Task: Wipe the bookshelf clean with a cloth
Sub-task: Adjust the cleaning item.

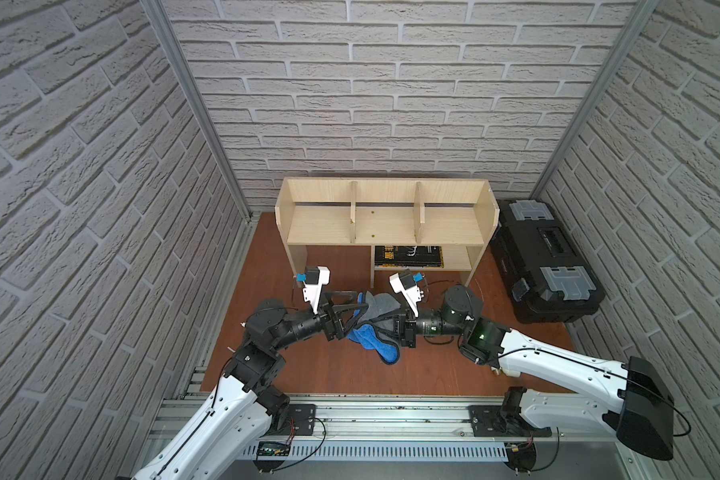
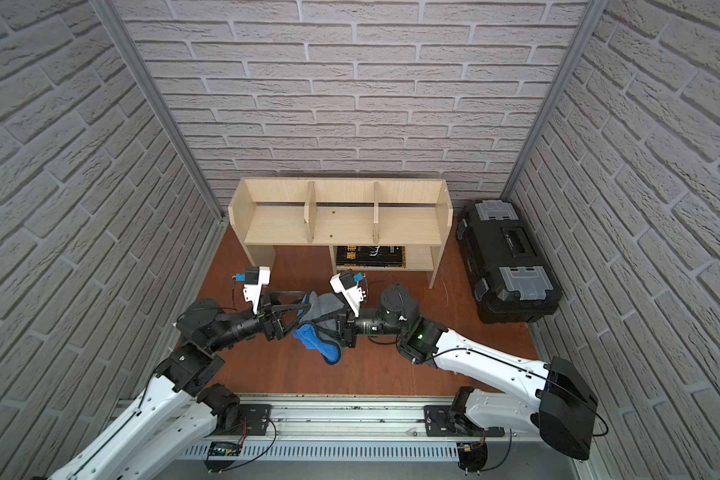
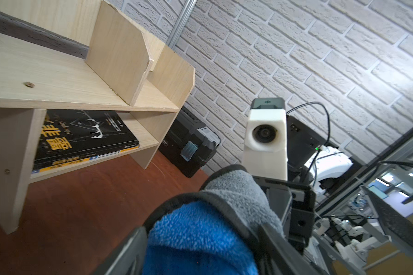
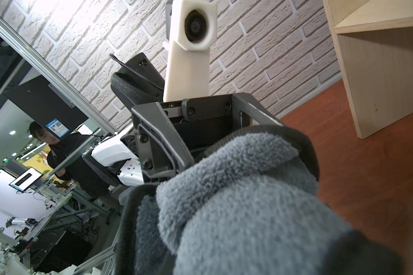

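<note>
Regrasp step, I judge: right claw [image 1: 387, 321] pinched shut on cloth [image 1: 378, 348] over tabletop centre; left claw [image 1: 359, 311] spread wide around it. Next: carry cloth to bookshelf [image 1: 385, 227] at back edge, press, sweep.

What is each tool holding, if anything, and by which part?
Right tool: the cloth, pinched near its bunched middle. Left tool: open around it, holding nothing.
</note>
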You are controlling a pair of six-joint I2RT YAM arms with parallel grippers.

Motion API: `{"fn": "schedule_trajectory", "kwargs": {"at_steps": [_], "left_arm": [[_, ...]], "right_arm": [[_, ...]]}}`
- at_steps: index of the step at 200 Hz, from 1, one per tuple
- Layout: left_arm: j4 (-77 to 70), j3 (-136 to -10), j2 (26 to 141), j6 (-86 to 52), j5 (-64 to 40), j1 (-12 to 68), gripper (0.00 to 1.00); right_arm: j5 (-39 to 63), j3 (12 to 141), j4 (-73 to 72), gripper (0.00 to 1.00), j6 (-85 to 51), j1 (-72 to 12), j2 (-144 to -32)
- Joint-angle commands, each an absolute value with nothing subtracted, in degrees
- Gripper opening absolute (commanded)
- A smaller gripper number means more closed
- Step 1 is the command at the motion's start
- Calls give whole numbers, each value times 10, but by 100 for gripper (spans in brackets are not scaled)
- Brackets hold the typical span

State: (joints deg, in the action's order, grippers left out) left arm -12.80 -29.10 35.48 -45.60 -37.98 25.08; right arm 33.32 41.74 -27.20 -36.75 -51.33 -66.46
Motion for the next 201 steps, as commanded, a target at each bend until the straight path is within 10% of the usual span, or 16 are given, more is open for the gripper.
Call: {"fn": "schedule_trajectory", "kwargs": {"at_steps": [1,138,201], "left_arm": [[-274,-268,374,-533,-426,251,73],[-414,-215,396,-649,-458,250,70],[-472,-212,410,-675,-467,254,26]], "right_arm": [[339,411,-356,3,-388,-514,-666],[266,392,-362,14,-389,-512,-661],[261,396,-363,28,-397,-512,-672]]}}
